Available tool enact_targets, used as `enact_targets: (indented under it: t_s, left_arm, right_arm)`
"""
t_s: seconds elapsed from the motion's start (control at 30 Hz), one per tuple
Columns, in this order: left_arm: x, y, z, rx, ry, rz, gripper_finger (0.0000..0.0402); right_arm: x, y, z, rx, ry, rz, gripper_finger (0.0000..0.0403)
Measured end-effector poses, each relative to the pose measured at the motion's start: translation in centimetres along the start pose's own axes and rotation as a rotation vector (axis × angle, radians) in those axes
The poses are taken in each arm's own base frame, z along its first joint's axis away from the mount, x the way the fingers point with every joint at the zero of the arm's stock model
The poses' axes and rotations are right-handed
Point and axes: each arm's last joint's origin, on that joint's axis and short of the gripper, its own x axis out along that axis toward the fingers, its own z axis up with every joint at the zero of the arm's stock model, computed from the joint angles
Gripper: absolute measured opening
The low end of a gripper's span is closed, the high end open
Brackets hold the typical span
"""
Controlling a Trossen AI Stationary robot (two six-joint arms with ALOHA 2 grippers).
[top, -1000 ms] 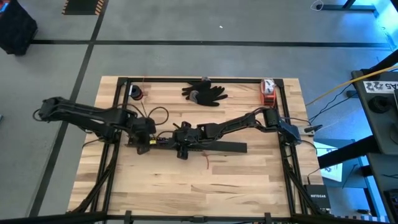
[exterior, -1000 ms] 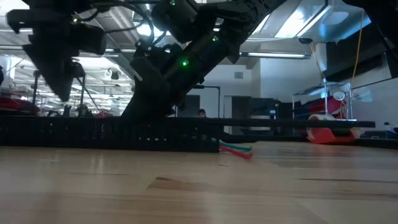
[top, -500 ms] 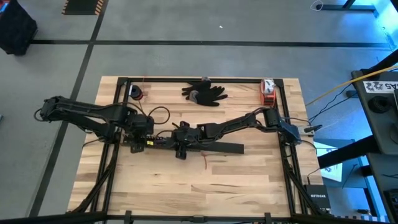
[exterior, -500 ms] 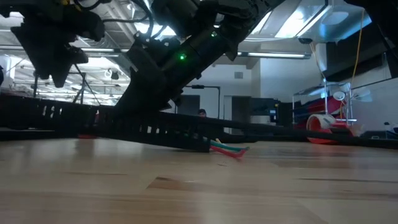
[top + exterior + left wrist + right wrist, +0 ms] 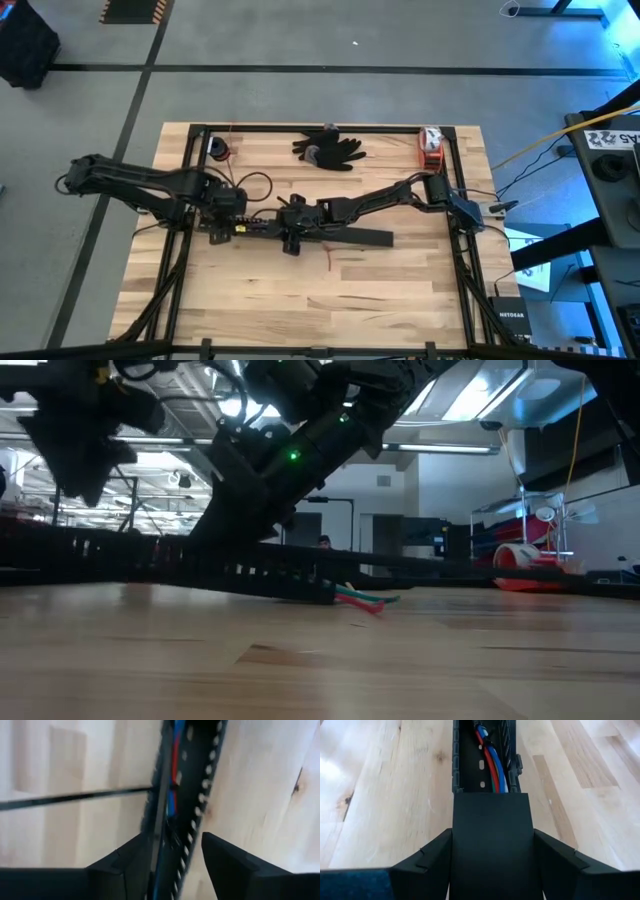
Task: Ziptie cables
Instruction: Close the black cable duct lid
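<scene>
Both arms meet over the middle of the desk (image 5: 300,290). The right gripper (image 5: 490,851) is clenched on the flat cover of a long black slotted duct (image 5: 200,565), one end lifted off the wood. The cables (image 5: 491,757), red, blue and green, lie inside the duct, and their ends poke out past its low end. The left gripper (image 5: 176,854) hovers above the duct with its fingers part open, not pinching it. The ziptie (image 5: 75,797) sticks out sideways from the duct, a thin dark strip. Black gloves (image 5: 328,149) lie near the far edge
</scene>
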Motion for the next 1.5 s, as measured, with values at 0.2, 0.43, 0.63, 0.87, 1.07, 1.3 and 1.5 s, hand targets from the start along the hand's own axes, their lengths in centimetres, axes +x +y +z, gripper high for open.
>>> enact_targets:
  t_s: [0.2, 0.43, 0.63, 0.87, 1.07, 1.3, 1.5]
  left_arm:
    - [1.6, -0.6, -0.2, 0.029, 0.114, -0.178, 0.0225]
    - [0.5, -0.5, -0.8, 0.052, 0.318, -0.164, 0.0250]
    - [-0.9, -0.5, -0.3, 0.075, 0.150, -0.172, 0.0250]
    - [-0.2, -0.9, 1.3, 0.110, -0.195, -0.237, 0.0250]
    - [0.4, -1.0, 1.6, 0.123, -0.244, -0.235, 0.0250]
    - [0.4, -1.0, 1.5, 0.088, -0.231, -0.237, 0.0250]
    - [0.4, -1.0, 1.5, 0.037, -0.225, -0.243, 0.0250]
  right_arm:
    - [0.1, 0.0, -0.2, -0.001, 0.012, 0.001, 0.0225]
    - [0.1, 0.2, 0.4, 0.003, -0.060, 0.036, 0.0225]
    - [0.1, 0.2, 0.7, 0.005, -0.080, 0.036, 0.0225]
    - [0.1, 0.1, 0.5, 0.006, -0.065, 0.020, 0.0225]
    - [0.1, 0.1, 0.4, 0.008, -0.062, 0.020, 0.0238]
    - [0.1, 0.1, 0.7, 0.009, -0.079, 0.027, 0.0284]
    - [-1.2, 0.3, 2.0, 0.012, -0.130, 0.037, 0.0294]
